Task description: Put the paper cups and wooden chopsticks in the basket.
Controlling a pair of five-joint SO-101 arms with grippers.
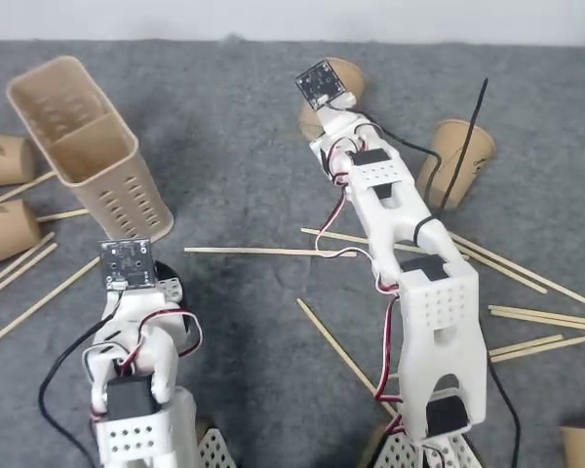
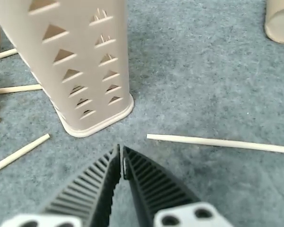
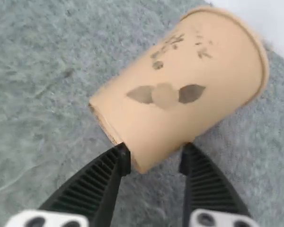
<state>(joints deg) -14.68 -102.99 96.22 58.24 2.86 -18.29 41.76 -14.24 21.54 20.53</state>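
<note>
Nothing appears to be in the basket (image 1: 127, 195) yet, so the whole task looks to be ahead. Chopsticks (image 1: 263, 252) lie scattered around the basket, and cups lie left and right of it. The right pincer (image 3: 154, 153) stands open astride a lying cup (image 3: 180, 104), far right of the basket. The left pincer (image 2: 120, 151) is closed and empty, near the basket's foot.

White perforated arms (image 1: 434, 302), black servos (image 1: 132, 395), red and black cables (image 1: 467, 136), ribbed black claws (image 2: 120, 150) (image 3: 154, 152)

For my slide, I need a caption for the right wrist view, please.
Right gripper, open, straddles a paper cup lying on grey carpet.
</note>
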